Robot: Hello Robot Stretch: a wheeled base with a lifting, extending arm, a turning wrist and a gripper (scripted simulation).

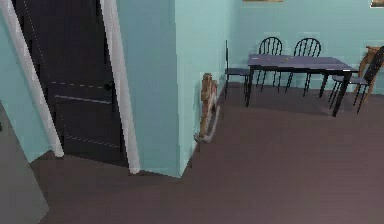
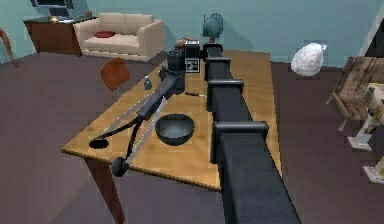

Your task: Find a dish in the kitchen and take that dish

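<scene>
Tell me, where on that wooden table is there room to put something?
Bare wood runs between the arm and the table's edge toward the arm side view's right. Around the bowl and gripper, left of the arm, it is crowded.

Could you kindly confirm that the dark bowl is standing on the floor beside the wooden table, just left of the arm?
Not quite. The dark bowl stands on the wooden table itself, not on the floor beside it. The arm side view shows it on the tabletop, just left of the arm.
</scene>
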